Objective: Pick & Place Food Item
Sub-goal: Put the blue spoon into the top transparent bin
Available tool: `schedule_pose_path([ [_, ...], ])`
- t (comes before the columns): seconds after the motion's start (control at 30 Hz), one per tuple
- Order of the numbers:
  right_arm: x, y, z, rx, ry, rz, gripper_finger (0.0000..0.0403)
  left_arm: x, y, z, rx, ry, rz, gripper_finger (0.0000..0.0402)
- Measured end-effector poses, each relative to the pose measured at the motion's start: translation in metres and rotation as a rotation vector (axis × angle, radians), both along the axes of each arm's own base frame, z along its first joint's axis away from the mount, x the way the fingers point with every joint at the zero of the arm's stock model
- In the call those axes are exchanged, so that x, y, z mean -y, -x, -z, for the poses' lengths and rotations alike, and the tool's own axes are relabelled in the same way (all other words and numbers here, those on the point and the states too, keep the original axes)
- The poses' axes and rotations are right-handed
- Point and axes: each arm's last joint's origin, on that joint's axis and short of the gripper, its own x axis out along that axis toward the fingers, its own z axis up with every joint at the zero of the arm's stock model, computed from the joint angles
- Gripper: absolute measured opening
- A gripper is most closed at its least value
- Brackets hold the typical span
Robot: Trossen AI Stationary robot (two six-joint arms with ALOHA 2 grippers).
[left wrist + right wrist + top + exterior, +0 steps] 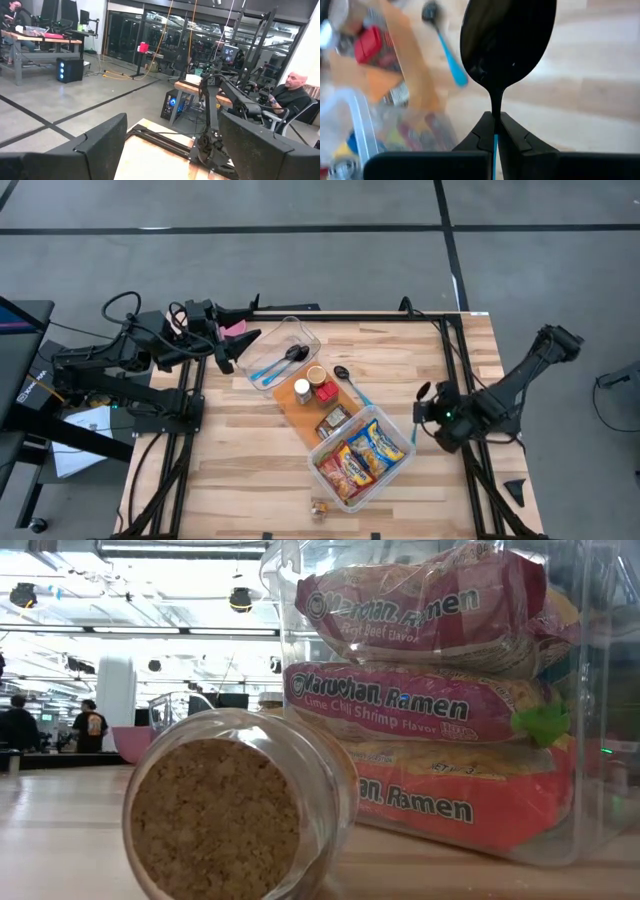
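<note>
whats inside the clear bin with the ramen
The clear bin holds stacked ramen packets, red and blue-yellow ones on top; the low view shows three layers. Anything beneath or behind them is covered.

Just ahead of the right gripper (495,131), the pale wooden table (250,460) shows matt, planked grain. Its closed matt black fingers pinch a glossy black plastic spoon (507,42). Beyond it sit a clear, shiny plastic bin (395,480), crinkled glossy ramen packets (430,705), and a smooth glass jar (240,805) with rough cork.
</note>
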Motion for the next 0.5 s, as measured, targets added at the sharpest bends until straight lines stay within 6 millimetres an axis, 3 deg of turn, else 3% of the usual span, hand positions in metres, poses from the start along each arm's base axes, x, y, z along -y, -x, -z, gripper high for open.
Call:
schedule_pose_path([
  [0.27,0.022,0.001,0.001,-0.109,0.144,0.068,0.0,0.0,0.0,0.0,0.005,0.011,0.001,0.0309],
  [0.5,0.036,-0.003,-0.002,-0.09,0.263,0.141,0.0,0.0,0.0,0.0,0.007,0.014,0.001,0.0309],
])
